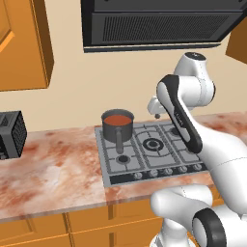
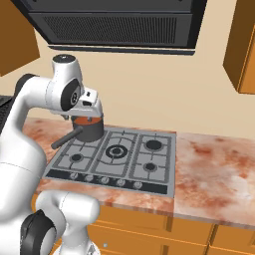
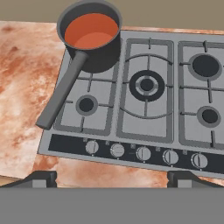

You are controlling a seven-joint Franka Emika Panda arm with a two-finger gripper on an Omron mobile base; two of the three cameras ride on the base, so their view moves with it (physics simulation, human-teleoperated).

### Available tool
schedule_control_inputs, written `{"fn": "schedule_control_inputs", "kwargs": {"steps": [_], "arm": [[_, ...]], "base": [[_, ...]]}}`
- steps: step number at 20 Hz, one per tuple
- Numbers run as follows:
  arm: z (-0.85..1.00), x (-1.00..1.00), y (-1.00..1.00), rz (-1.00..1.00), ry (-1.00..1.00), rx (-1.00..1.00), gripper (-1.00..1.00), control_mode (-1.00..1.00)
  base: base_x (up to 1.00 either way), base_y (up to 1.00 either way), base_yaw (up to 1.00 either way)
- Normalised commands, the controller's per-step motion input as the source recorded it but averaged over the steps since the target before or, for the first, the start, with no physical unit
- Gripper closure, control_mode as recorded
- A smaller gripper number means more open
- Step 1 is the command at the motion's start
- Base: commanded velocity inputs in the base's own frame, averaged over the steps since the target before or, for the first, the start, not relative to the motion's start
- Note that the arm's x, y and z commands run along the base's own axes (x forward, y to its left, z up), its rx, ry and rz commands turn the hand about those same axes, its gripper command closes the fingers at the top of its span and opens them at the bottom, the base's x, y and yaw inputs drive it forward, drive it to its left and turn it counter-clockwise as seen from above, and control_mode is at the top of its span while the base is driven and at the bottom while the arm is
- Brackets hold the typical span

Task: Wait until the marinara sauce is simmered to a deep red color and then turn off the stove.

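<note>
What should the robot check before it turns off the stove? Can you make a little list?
1. Marinara sauce deep red: not ok, it looks orange-red.
2. Saucepan sits on the stove's back left burner: ok.
3. Knobs in sight along the front edge: ok, five of them.
4. Gripper open, holding nothing: ok.
5. Fingers away from the knobs: ok, they are well above the stove.
6. Which knob runs the saucepan's burner: cannot tell.
</note>
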Motion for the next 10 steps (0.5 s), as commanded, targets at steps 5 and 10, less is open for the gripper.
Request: {"fn": "schedule_control_inputs", "kwargs": {"steps": [5, 10], "arm": [[0.0, 0.0, 0.0, 0.0, 0.0, 0.0, -1.0, -1.0], [0.0, 0.0, 0.0, 0.0, 0.0, 0.0, -1.0, -1.0]], "base": [[0.0, 0.0, 0.0], [0.0, 0.0, 0.0]]}}
